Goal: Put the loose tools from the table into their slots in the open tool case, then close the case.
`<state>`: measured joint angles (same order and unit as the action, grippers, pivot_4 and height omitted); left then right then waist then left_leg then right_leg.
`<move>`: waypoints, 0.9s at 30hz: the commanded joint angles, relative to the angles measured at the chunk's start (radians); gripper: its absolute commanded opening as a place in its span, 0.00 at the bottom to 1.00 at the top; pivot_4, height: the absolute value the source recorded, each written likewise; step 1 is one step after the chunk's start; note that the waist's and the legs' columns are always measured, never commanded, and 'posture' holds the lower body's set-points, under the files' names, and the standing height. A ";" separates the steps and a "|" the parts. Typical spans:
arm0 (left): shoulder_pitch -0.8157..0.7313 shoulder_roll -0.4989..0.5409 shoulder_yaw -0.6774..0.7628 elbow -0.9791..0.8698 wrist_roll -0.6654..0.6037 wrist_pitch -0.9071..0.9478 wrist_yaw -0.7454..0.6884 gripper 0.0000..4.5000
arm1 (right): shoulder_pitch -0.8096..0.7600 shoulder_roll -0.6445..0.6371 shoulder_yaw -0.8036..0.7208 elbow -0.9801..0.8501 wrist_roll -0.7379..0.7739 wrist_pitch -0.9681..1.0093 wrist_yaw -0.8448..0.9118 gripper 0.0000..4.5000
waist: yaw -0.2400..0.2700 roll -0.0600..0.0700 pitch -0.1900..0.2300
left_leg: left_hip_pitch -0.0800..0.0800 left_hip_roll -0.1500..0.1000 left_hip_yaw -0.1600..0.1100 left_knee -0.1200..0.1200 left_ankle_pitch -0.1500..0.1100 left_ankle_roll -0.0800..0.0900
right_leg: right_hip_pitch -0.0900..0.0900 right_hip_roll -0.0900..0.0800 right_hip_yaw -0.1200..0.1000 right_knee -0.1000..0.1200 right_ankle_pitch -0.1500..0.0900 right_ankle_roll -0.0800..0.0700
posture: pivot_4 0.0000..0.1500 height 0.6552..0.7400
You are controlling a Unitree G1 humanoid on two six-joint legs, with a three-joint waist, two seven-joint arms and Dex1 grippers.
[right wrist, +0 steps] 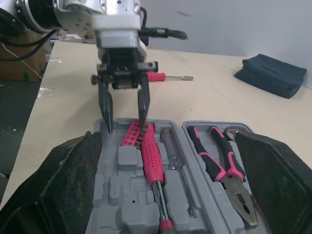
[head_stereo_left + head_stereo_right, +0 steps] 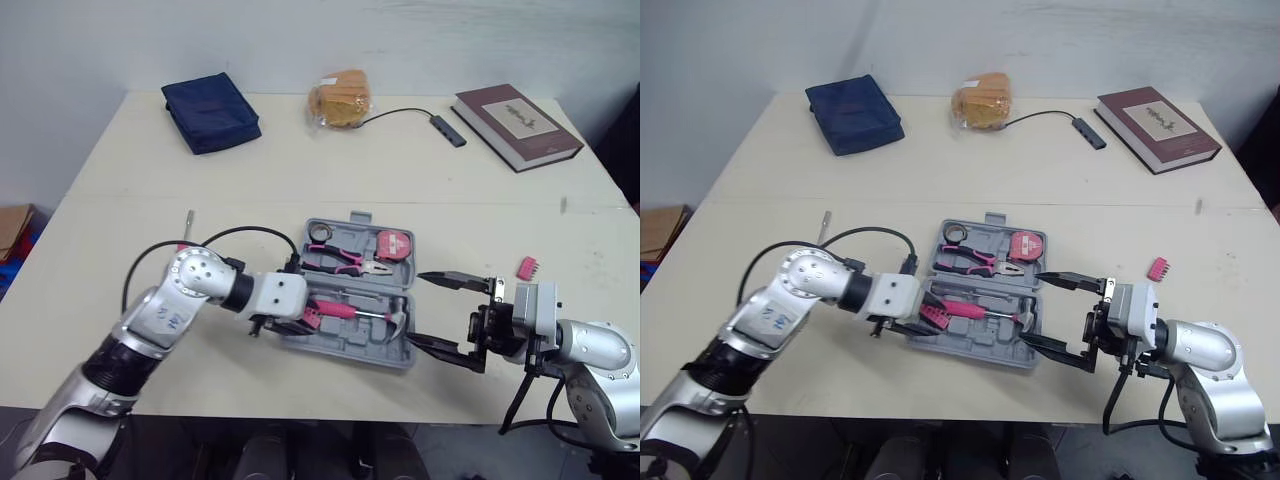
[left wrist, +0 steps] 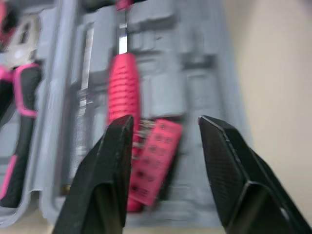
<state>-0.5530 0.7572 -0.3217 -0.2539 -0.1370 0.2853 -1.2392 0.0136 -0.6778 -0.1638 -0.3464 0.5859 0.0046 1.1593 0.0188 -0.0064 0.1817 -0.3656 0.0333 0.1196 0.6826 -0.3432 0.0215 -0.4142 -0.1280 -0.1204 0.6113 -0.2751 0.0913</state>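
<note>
Now, right gripper gapes at the right end of the grey plastic tool case. Left gripper is spread too, straddling a pink bit strip inside. Farther out, a small pink bit holder lies loose, nearer the right arm. The pink-handled screwdriver lies beyond the left, shaft pointing away.

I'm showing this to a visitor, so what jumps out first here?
The open grey case near the table's front edge, holding pink tools. The left pincer hangs open over a pink bit holder at the case's left end; the right pincer gapes at its right end, a pink bit strip loose beyond.
</note>
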 commanded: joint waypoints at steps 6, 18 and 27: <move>0.025 -0.049 0.170 0.043 -0.159 0.003 0.031 0.35 | 0.004 -0.013 -0.034 -0.034 0.029 0.010 -0.005 1.00 | 0.005 0.000 0.000 | 0.000 -0.001 0.000 0.000 0.000 0.001 | 0.000 -0.001 -0.001 0.000 0.001 0.001 | 1.00 1.00; -0.054 -0.092 0.108 0.338 -0.075 -0.220 -0.065 0.02 | 0.026 -0.008 -0.044 -0.009 0.010 -0.024 0.005 1.00 | 0.005 0.000 0.000 | -0.003 -0.002 -0.001 0.001 0.001 0.002 | 0.000 0.000 -0.005 0.001 0.002 0.003 | 1.00 1.00; -0.051 -0.127 0.071 0.382 -0.029 -0.230 -0.054 0.02 | 0.045 0.001 -0.043 -0.015 0.002 -0.037 -0.012 1.00 | 0.005 0.000 0.000 | -0.003 -0.002 -0.001 0.001 0.001 0.002 | 0.001 0.000 -0.005 0.001 0.002 0.003 | 1.00 1.00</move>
<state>-0.5962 0.6324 -0.2542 0.1343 -0.1716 0.0656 -1.3009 0.0538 -0.6808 -0.1750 -0.3457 0.5788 -0.0170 1.1526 0.0236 -0.0065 0.1817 -0.3684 0.0310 0.1181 0.6840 -0.3422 0.0235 -0.4137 -0.1282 -0.1254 0.6120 -0.2733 0.0944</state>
